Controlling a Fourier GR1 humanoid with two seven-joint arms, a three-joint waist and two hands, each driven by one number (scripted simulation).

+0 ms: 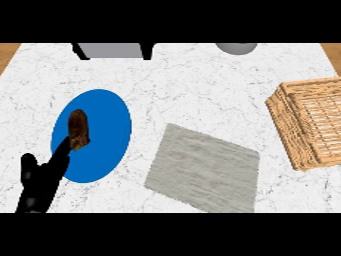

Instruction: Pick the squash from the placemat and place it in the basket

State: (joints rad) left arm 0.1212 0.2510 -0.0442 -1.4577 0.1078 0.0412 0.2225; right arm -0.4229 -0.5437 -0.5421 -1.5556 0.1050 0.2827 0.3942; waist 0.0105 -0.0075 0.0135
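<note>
A brown, elongated squash [78, 129] lies on the left half of a blue plate [108, 112] at the counter's left. My left hand [40, 182] comes in from the lower left. Its fingers [59, 157] are stretched out straight, with the tips at the squash's near end and the thumb standing apart to the left. Nothing is held. A grey placemat [202, 170] lies bare in the middle of the counter. The woven basket [280, 107] stands at the right edge with nothing in it. My right hand does not show.
A grey object on black legs [110, 50] and a grey round object [236, 48] stand at the counter's far edge. Wooden floor shows beyond the white marble top at both upper corners.
</note>
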